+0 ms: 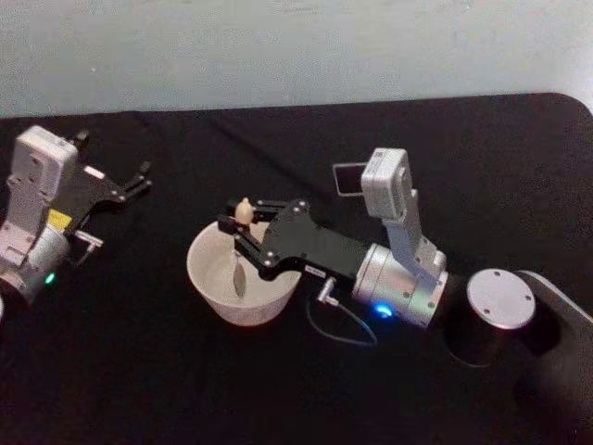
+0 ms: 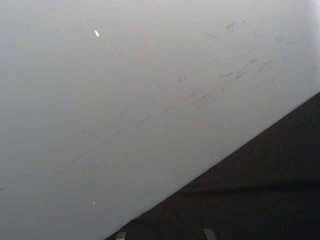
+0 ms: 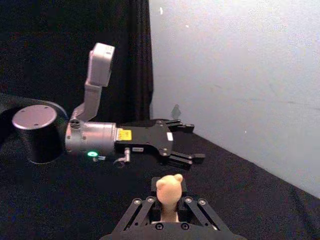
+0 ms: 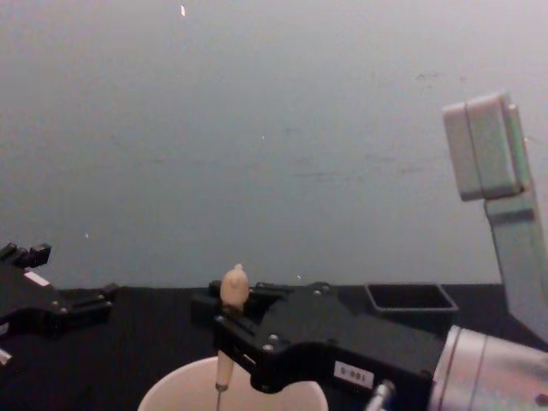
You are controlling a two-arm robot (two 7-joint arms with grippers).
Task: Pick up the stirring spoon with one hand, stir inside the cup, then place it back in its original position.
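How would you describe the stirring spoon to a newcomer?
On the black table, find the pale round cup near the middle. The right gripper holds the stirring spoon upright over it. It is the one slim thing there, with a beige knobbed handle on top and its small bowl down inside the cup.

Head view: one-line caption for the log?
Right gripper holds the slim beige-handled stirring spoon upright in the wide cream cup; left gripper rests open on the left.
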